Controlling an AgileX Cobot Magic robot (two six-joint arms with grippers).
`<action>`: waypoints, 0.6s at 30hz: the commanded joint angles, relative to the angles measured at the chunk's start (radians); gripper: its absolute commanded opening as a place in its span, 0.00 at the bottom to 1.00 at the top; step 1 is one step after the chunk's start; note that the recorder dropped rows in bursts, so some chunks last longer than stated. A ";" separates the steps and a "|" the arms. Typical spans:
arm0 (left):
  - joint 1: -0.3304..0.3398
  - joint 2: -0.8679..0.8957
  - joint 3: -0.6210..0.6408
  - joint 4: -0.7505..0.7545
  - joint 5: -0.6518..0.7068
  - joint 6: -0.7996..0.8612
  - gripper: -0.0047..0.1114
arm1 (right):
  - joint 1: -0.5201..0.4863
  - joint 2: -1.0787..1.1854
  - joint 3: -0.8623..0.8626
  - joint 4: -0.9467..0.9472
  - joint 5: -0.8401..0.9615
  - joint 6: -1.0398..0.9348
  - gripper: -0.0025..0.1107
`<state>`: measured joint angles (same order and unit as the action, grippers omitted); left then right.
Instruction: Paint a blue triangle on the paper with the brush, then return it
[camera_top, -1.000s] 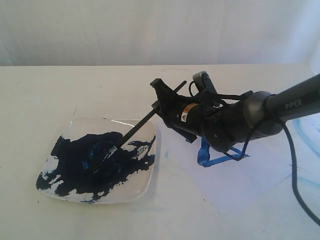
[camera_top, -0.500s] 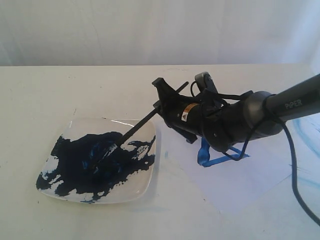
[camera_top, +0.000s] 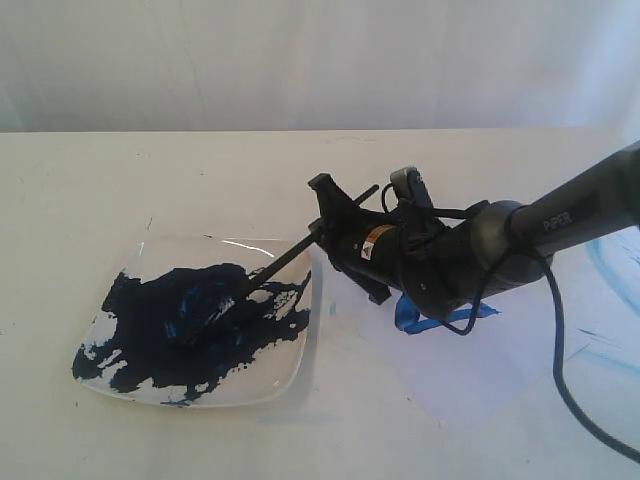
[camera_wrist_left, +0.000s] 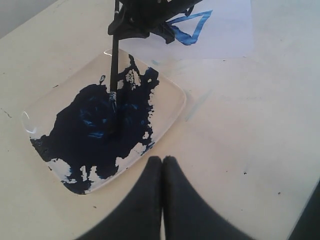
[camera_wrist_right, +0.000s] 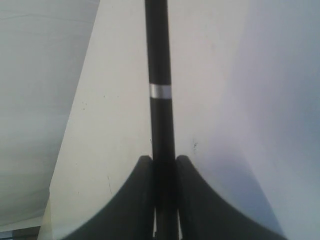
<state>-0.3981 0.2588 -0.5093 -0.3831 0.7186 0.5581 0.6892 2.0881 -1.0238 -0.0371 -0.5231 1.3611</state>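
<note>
Two grippers in view, only one busy. The right gripper (camera_top: 322, 228) was clamped on the brush (camera_top: 280, 260), with both fingers pressed tight against the black handle in the right wrist view (camera_wrist_right: 164, 165). The silver band (camera_wrist_right: 160, 91) sat further along the shaft, clear of the fingers. The brush slanted down from the gripper toward the square white plate (camera_top: 160, 258), handle end sticking up past the jaws. Its bristle end was in the dark blue paint (camera_top: 180, 330) near the plate's middle. The paint covered most of the plate, bare white only at the corners and edges.

The paper (camera_top: 480, 350) lay flat on the white table (camera_top: 100, 180) just beside the plate, on the right in the exterior view; could not tell if they touched. The blue triangle (camera_wrist_left: 181, 36) was painted on the paper at the end nearer the plate, one side thick and dark, the others thin. In the exterior view the right arm hid most of it, with only the thick left end and the lower side out to the right corner showing. A pale blue smear (camera_top: 610, 270) marked the table at the far right. A black cable (camera_top: 560, 380) hung from the arm over the paper.

The left gripper (camera_wrist_left: 161, 162) hung over the table on the near side of the plate, fingers pressed together, holding nothing
</note>
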 joint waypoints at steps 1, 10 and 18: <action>0.000 -0.008 0.006 -0.019 0.000 -0.004 0.04 | 0.001 -0.002 -0.001 -0.003 -0.009 0.000 0.07; 0.000 -0.008 0.006 -0.019 0.000 -0.004 0.04 | 0.001 -0.002 -0.001 -0.031 0.005 -0.007 0.39; 0.000 -0.008 0.006 -0.019 0.007 -0.004 0.04 | -0.015 -0.077 0.000 -0.061 0.190 -0.084 0.55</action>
<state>-0.3981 0.2588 -0.5093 -0.3831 0.7186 0.5581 0.6874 2.0504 -1.0238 -0.0851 -0.3927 1.3295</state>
